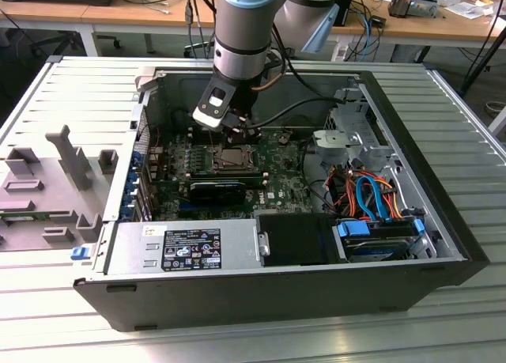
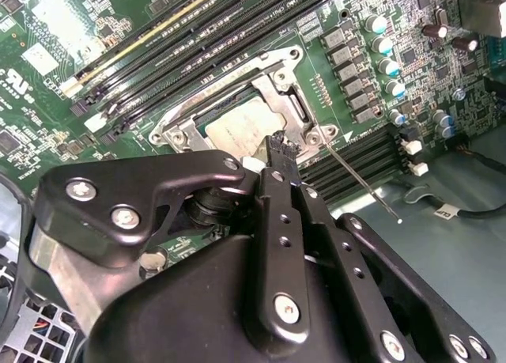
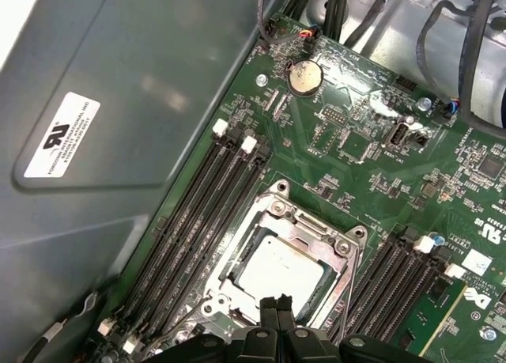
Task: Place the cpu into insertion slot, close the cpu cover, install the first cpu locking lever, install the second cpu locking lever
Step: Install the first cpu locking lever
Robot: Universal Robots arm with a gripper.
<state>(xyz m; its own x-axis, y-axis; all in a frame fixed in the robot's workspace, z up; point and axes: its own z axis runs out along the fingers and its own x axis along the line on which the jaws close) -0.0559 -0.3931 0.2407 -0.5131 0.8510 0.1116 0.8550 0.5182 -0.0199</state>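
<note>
The cpu (image 3: 278,272) (image 2: 237,128), a square chip with a dull silver top, lies in the insertion slot (image 1: 233,156) on the green motherboard. The cpu cover (image 3: 310,227) (image 2: 288,100), a silver frame, lies flat around the chip. One thin locking lever (image 2: 364,185) sticks out from the socket's corner, across the black memory slots. In both wrist views my gripper (image 3: 277,306) (image 2: 281,144) hovers at the socket's edge, its black fingertips pressed together with nothing between them. In the exterior view my gripper (image 1: 237,134) hangs just above the socket.
The open computer case (image 1: 443,181) stands on a slatted metal table (image 1: 71,102). Long memory slots (image 3: 198,213) flank the socket. A power supply (image 1: 190,248), a drive bay with orange and blue cables (image 1: 371,197) and a grey fixture (image 1: 47,181) are nearby.
</note>
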